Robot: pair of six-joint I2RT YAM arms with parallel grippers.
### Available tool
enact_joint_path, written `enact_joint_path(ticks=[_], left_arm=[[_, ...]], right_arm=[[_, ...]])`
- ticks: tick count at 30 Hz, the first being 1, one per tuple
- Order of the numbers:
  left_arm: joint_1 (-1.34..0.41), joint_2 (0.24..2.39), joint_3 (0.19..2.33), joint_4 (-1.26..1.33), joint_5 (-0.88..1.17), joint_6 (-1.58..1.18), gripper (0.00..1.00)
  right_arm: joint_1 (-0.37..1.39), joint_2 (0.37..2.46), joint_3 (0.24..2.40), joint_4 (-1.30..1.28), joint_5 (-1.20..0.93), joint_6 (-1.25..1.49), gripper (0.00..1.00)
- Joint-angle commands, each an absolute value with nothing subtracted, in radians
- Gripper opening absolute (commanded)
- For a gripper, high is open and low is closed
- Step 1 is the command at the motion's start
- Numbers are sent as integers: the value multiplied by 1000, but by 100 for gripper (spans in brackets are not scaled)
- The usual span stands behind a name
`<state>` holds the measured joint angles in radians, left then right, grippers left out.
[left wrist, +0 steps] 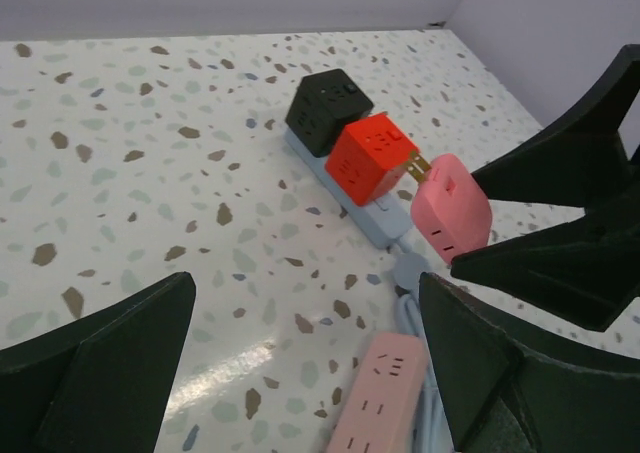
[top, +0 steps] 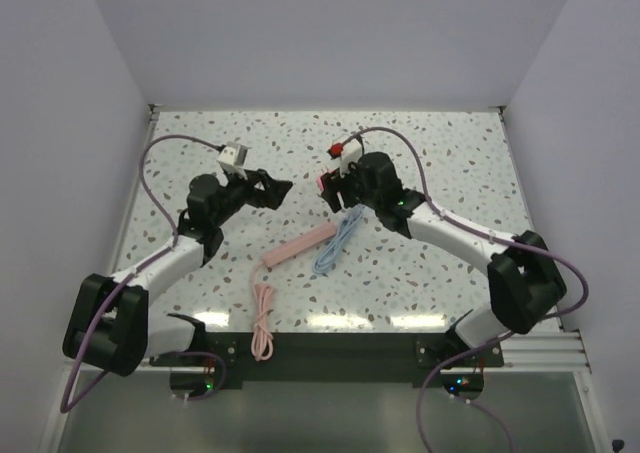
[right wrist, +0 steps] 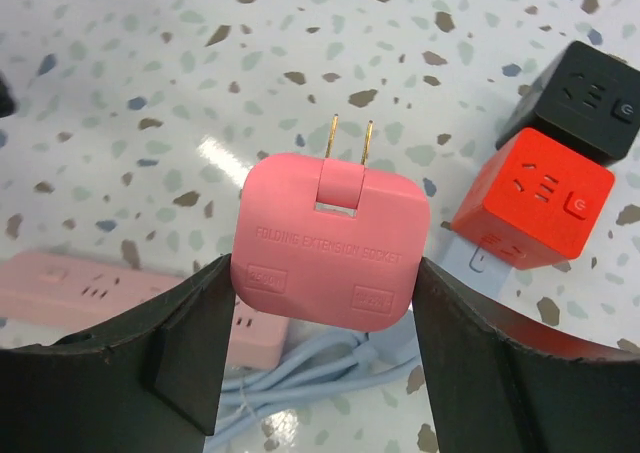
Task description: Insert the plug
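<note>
My right gripper (right wrist: pixel 322 285) is shut on the pink folding plug (right wrist: pixel 330 243), gripping its two sides and holding it above the table with its brass prongs pointing away. From the left wrist view the plug (left wrist: pixel 452 208) hangs just right of the red cube adapter (left wrist: pixel 372 158), prongs toward it. The pink power strip (top: pixel 305 243) lies flat in the middle of the table, its end (left wrist: pixel 385 393) below my left gripper (left wrist: pixel 305 303). That gripper stands open and holds nothing. Seen from above, the two grippers (top: pixel 280 188) (top: pixel 330 185) face each other.
A light blue power strip (left wrist: pixel 375 218) carries the red cube and a black cube (left wrist: pixel 328 111). Its coiled blue cable (top: pixel 335 243) lies beside the pink strip, whose pink cable (top: pixel 263 323) runs toward the near edge. White walls enclose the table.
</note>
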<state>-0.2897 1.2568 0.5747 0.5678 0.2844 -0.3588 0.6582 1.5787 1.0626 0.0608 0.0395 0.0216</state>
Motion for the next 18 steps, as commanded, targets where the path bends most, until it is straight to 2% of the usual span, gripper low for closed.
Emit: enact_joint_path(ticks=[1, 8, 18], left_arm=[[-284, 1241, 603, 673, 504, -471, 99], [-284, 1350, 583, 938, 759, -695, 97], [-348, 1396, 620, 937, 776, -724, 97]], right_arm=[[655, 1485, 996, 98, -168, -109, 29], [692, 1310, 928, 31, -250, -182, 27], [759, 1301, 959, -32, -239, -232, 24]])
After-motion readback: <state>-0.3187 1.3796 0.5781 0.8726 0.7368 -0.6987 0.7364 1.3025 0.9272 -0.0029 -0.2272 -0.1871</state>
